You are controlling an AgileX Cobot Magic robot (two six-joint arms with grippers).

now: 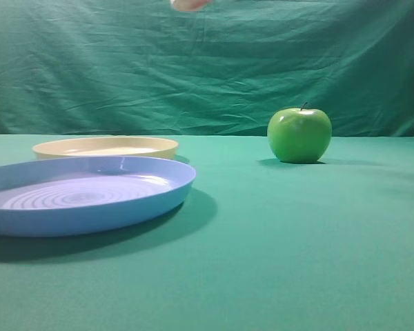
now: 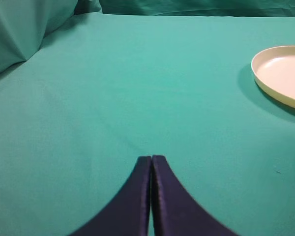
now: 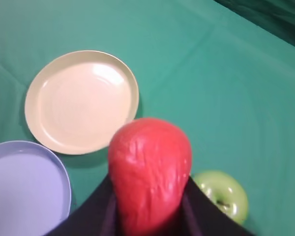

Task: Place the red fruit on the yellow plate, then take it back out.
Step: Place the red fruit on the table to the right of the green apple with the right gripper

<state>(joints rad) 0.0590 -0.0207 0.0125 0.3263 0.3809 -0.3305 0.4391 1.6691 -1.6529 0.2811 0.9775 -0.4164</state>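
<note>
In the exterior high view the bench carries the yellow plate at about 9 o'clock, with the blue plate in front of it at 8 o'clock and the green apple well apart at 2 o'clock. At 12 o'clock, right on the top edge, a pale reddish sliver shows — most likely the underside of the red fruit, high above the bench. Neither arm shows here.

The left wrist view looks over bare cloth, with the yellow plate's rim at 3 o'clock. The left claw sits at 6 o'clock with its two dark fingers pressed together and nothing between them (idle, by the look of it).

The right wrist view looks straight down. The right claw is clamped on the red fruit at 6 o'clock, dark fingers hugging both its sides, jaws only as wide as the fruit. The yellow plate lies empty at 10 o'clock, the blue plate at 8 o'clock, the green apple at 4 o'clock.

My reading: the carry toward the yellow plate is in hand — the fruit is not yet set down. The next move calls for shifting toward 10 o'clock until centred over the plate, then lowering before letting go.
</note>
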